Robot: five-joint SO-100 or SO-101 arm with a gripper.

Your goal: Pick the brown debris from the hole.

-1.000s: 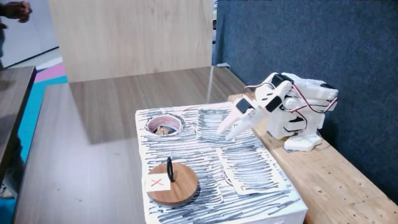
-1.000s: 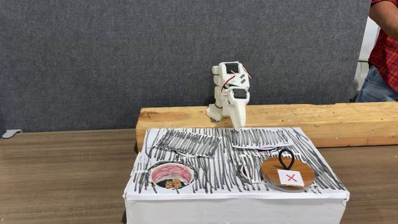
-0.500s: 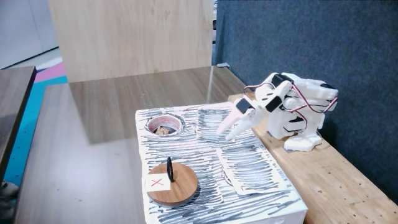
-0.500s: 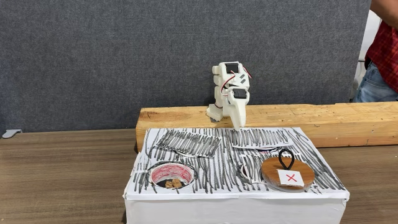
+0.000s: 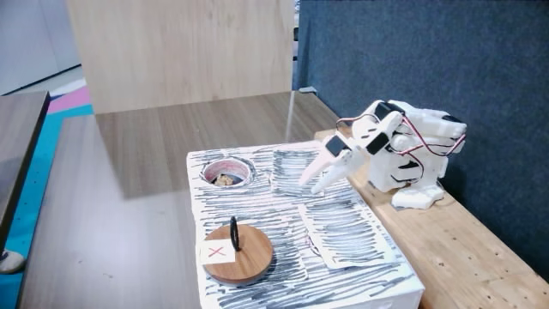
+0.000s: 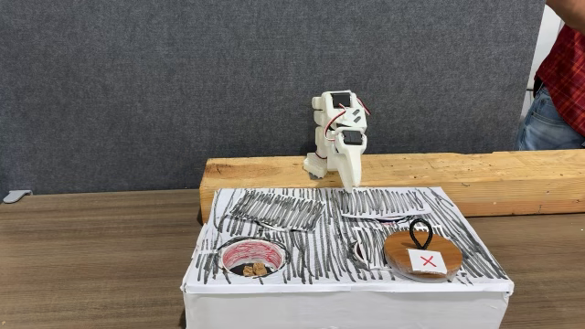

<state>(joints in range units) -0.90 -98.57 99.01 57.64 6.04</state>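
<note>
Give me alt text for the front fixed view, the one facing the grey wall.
A white robot arm sits folded on a wooden beam, gripper pointing down. In front, a striped box has brown debris in its hole.

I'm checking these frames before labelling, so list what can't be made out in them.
- Gripper: too small in both fixed views to tell open from shut.
- Debris: too small in both fixed views to count the pieces or see their shape.
- Hole: its near wall hides the bottom in a fixed view.
- Person: cut off by the right edge in a fixed view.
</note>
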